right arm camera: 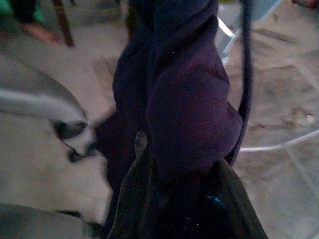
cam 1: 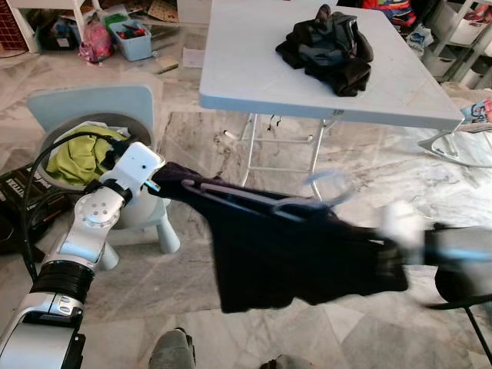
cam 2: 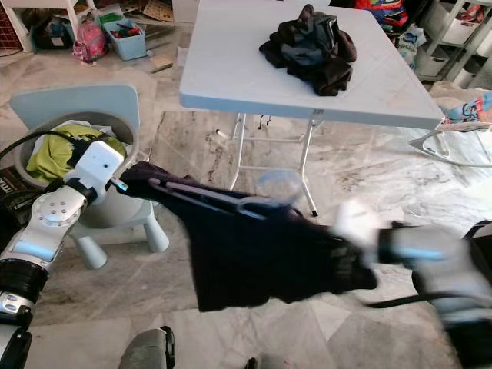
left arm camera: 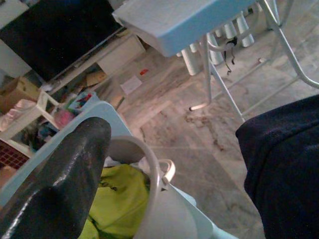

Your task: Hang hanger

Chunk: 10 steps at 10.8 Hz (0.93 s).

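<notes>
one table stands behind the hanger.

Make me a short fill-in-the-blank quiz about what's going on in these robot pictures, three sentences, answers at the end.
1. The dark garment stretched between the two arms is draped over a grey ____.
2. The heap of dark clothes lies on the white folding ____.
3. The basket behind the left end effector holds a ____ cloth.

Missing words: hanger; table; yellow-green
</notes>
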Tool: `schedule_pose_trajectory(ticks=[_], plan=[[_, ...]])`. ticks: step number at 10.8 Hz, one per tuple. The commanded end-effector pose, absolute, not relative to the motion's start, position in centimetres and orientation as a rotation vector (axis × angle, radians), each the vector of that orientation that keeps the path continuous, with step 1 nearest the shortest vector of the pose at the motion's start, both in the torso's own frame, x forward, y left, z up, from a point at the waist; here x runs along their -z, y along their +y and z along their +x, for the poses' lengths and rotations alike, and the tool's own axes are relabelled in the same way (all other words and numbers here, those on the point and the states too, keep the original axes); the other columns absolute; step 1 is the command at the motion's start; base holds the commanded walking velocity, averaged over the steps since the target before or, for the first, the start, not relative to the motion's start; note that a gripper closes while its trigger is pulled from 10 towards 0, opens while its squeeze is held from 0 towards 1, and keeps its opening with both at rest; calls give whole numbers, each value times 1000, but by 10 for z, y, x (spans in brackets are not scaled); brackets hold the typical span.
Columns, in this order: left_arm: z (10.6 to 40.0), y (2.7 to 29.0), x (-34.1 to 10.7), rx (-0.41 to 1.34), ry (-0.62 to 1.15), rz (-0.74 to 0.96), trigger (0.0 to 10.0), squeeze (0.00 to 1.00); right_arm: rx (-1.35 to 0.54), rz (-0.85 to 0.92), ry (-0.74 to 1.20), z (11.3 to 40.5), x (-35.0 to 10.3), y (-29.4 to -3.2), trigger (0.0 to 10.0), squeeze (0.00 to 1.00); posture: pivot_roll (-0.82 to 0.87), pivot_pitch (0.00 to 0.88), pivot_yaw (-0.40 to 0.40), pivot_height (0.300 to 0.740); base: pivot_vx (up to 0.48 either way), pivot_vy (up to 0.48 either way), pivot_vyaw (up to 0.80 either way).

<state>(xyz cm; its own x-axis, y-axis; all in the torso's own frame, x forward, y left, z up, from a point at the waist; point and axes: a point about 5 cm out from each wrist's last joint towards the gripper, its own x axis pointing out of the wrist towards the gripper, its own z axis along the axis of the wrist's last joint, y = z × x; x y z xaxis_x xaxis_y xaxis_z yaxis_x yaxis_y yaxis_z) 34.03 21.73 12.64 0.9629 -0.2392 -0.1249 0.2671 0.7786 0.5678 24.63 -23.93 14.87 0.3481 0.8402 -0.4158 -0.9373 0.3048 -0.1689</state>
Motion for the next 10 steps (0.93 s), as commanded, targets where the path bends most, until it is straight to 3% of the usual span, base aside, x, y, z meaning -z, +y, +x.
schedule_pose_trajectory(ticks=[1,5,6,8,10], plan=[[340,246,-131,176,96,609,10000,0,-1184,-352,220,246,-174,-250,10000,0,-81,62,-77,740,0,0,0],[338,222,-114,227,117,549,10000,0,-1167,-172,64,254,-193,-228,10000,0,-82,57,-79,740,0,0,0],[335,211,-110,267,112,475,10000,1000,-1028,-162,0,268,-186,-214,10000,0,-79,57,-81,740,0,0,0],[326,179,-98,414,110,418,10000,1000,-887,-168,-47,279,-169,-186,10000,0,-73,55,-82,740,0,0,0],[311,149,-77,575,145,478,10000,1000,-830,-159,-33,280,-151,-166,10000,0,-65,59,-82,740,0,0,0]])
